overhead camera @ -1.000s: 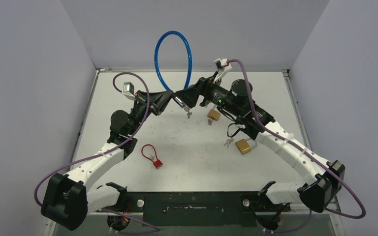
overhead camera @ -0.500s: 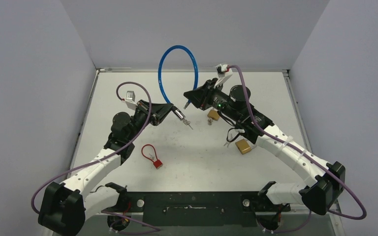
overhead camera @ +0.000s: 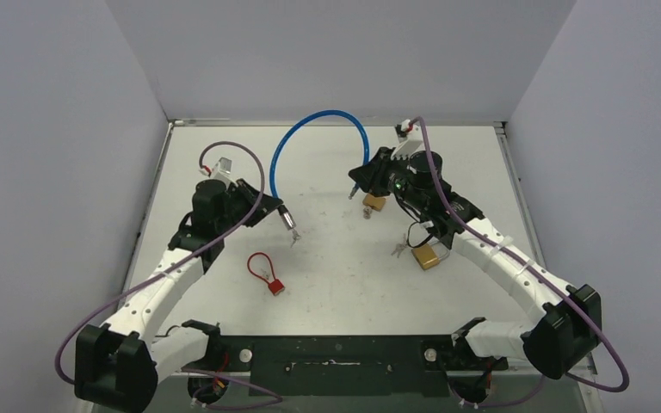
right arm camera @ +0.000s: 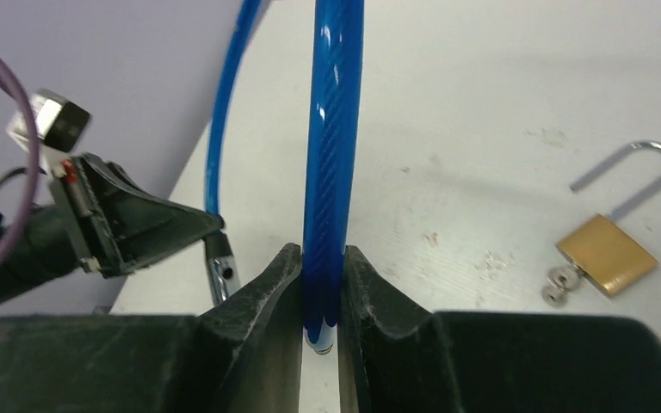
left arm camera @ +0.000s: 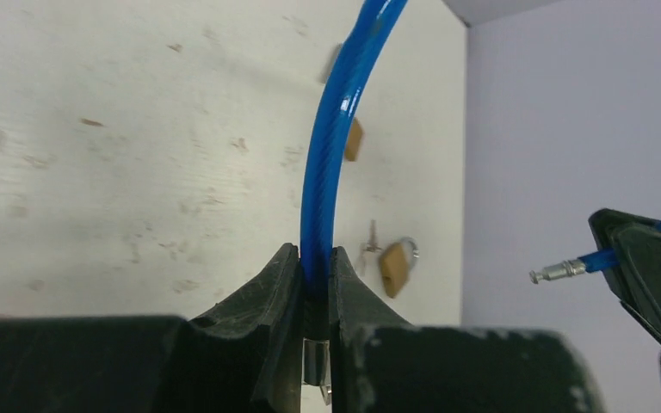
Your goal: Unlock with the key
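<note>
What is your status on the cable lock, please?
Left gripper, right gripper shut on blue cable, one end each. Cable ends apart, unlocked. Nothing between them.

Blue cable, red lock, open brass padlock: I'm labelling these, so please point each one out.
Blue cable (right arm camera: 334, 129): right wrist view, on its straight upright stretch.
Red lock (overhead camera: 275, 288): top view, on its red body.
Open brass padlock (right arm camera: 607, 254): right wrist view, on its brass body.

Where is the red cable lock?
The red cable lock lies on the table left of centre in the top view, just right of the left arm.
</note>
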`<state>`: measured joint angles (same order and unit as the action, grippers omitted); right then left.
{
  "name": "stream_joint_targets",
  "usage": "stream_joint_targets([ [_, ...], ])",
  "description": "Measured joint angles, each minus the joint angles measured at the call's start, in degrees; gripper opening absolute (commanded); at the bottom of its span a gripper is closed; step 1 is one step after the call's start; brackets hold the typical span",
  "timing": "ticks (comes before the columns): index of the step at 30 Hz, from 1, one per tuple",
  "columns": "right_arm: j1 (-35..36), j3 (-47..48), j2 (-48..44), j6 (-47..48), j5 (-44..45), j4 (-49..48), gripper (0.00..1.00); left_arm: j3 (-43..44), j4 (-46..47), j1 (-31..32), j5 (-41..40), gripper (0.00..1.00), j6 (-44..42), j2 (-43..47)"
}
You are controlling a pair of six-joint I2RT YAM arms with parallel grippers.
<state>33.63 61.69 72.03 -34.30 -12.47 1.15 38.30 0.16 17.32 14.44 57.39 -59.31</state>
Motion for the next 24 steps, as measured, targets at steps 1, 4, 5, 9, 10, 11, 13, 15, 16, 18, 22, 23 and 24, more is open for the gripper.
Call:
stream_joint_targets([
  [1, -1.1, -0.9, 0.0, 0.0, -0.4, 0.7, 0.00, 2.0, -2.3, -1.1, -0.2, 0.00, -2.8, -1.6],
  [4, -3.8, -2.3, 1.2, 0.4, -2.0, 3.9, 0.00, 7.7, -7.8, -3.8, -0.4, 0.00, -10.4, -7.5],
  [5, -4.7, -2.3, 2.2, 0.5, -2.9, 4.8, 0.00, 9.5, -9.7, -4.5, -0.6, 0.00, -12.7, -9.7],
  [9, -9.3, -2.3, 7.6, 1.9, -7.1, 7.5, 0.04, 14.4, -14.3, -6.9, -1.6, 0.00, -19.3, -18.1],
  [10, -11.0, -2.2, 9.4, 2.7, -8.5, 8.0, 0.04, 15.2, -15.0, -7.5, -2.0, 0.00, -20.8, -20.4],
  [11, -12.8, -1.9, 11.4, 3.8, -9.8, 8.9, 0.04, 15.8, -15.2, -7.8, -2.3, 0.00, -21.6, -22.2],
  [13, -16.9, 0.1, 16.9, 6.7, -11.5, 11.6, 0.05, 17.4, -15.5, -8.2, -2.2, 0.00, -23.1, -26.3],
  [15, -20.0, 3.1, 22.5, 9.7, -12.0, 14.0, 0.05, 19.0, -14.6, -8.2, -1.9, 0.00, -23.7, -30.4],
  [16, -21.1, 4.3, 24.6, 10.8, -12.0, 14.7, 0.06, 19.6, -13.9, -8.1, -1.6, 0.00, -23.8, -32.1],
  [18, -23.5, 7.2, 29.3, 12.9, -11.8, 16.1, 0.08, 21.4, -12.2, -8.0, -0.4, 0.00, -24.1, -36.3],
  [22, -26.5, 9.2, 34.6, 15.5, -10.3, 17.0, 0.14, 25.5, -8.3, -6.6, 0.7, 0.00, -24.9, -44.7],
  [23, -26.9, 9.5, 35.5, 16.0, -9.6, 17.4, 0.16, 26.8, -7.9, -6.0, 0.8, 0.00, -25.1, -46.6],
  [24, -27.1, 9.9, 36.4, 16.3, -8.9, 17.7, 0.18, 27.9, -7.6, -5.4, 0.8, 0.00, -25.3, -48.1],
])
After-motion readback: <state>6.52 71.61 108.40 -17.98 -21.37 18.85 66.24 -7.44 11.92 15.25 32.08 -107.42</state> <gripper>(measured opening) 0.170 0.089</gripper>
